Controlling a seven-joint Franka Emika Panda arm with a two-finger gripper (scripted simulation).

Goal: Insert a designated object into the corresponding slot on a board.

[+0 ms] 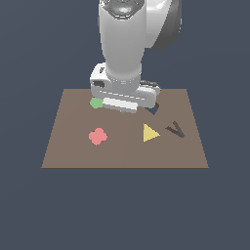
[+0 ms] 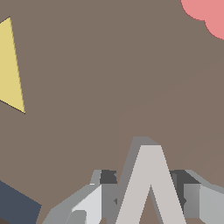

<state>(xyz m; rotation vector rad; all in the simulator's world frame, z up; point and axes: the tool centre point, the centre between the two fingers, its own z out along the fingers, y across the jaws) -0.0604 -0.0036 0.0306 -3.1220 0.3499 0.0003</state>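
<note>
Gripper (image 2: pixel 148 205) clenched on white V-piece (image 2: pixel 150 183) above board (image 1: pixel 73 151); yellow triangle (image 1: pixel 150 133) flanks V-slot (image 1: pixel 176 130); red shape (image 1: pixel 97 136) nearby.

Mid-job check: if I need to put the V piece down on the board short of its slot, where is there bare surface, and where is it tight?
The board is bare along its near edge below the red shape and between that and the yellow triangle. It is tight around the triangle and V slot, and near the hand, gripping the V piece.
</note>
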